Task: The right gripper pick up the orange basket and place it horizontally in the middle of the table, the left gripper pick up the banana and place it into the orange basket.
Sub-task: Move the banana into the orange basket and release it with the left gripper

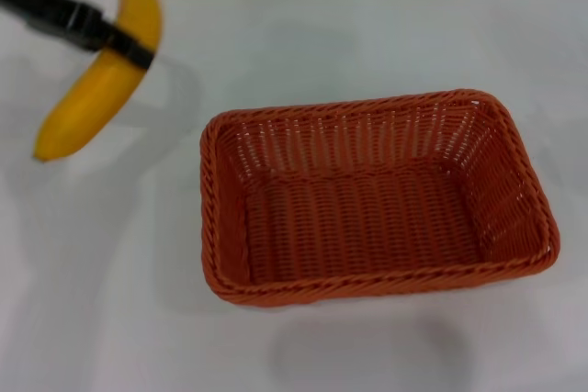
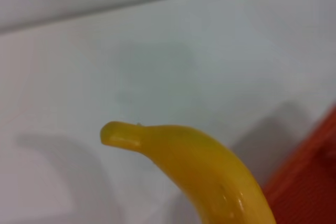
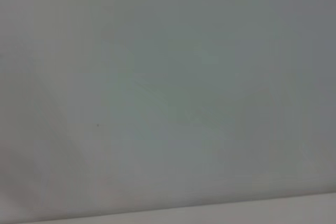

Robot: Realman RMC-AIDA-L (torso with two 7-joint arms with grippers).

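While left claw is gripping banana above desk's far-left corner, we are seeing orange basket lying toward desk's centre, long axis crosswise.

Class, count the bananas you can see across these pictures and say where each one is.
1. The banana is held above the table by the left pincer, left of the empty basket. Nothing appears to hide another.

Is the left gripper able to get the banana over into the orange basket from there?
Probably yes. The left gripper holds the banana in the air left of the orange basket, which lies open with nothing inside and only bare table between them.
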